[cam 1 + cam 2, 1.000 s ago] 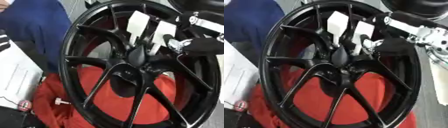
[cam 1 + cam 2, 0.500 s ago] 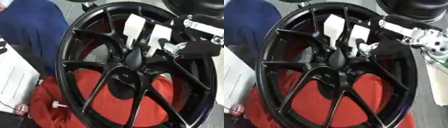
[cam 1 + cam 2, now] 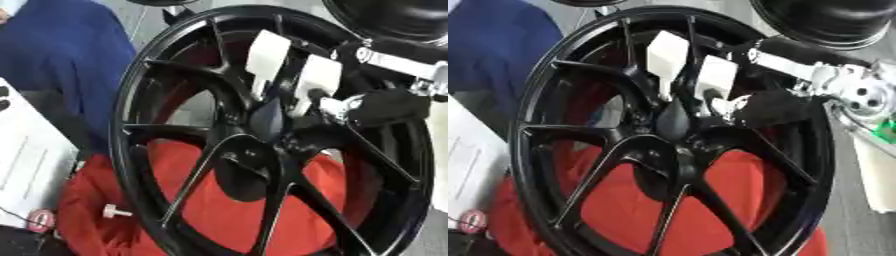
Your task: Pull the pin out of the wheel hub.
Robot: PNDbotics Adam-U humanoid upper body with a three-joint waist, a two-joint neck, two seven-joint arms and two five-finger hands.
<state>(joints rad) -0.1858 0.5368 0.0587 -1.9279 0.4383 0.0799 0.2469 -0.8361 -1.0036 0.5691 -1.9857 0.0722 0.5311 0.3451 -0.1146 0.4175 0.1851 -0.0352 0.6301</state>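
A big black wheel hub [image 3: 262, 125] with thin spokes stands tilted and fills both views. My right hand [image 3: 773, 107] comes in from the upper right on a black and silver arm and sits just right of the hub's centre. A small silver-white piece [image 3: 337, 106] shows at the hand's inner edge, beside the centre. Two white blocks [image 3: 267, 55] show among the upper spokes next to the hand. A small white pin-like piece [image 3: 114, 211] lies on the red cloth at the lower left, outside the rim. The left hand just shows at the left edge.
Red cloth [image 3: 227, 200] lies under and behind the wheel. A blue cloth [image 3: 70, 65] is at the upper left and a white sheet [image 3: 26, 165] at the left edge. A round black object [image 3: 824, 20] sits at the upper right.
The whole picture has shifted a little, so the camera moved. My right hand stays by the hub's centre, and the white piece stays on the red cloth.
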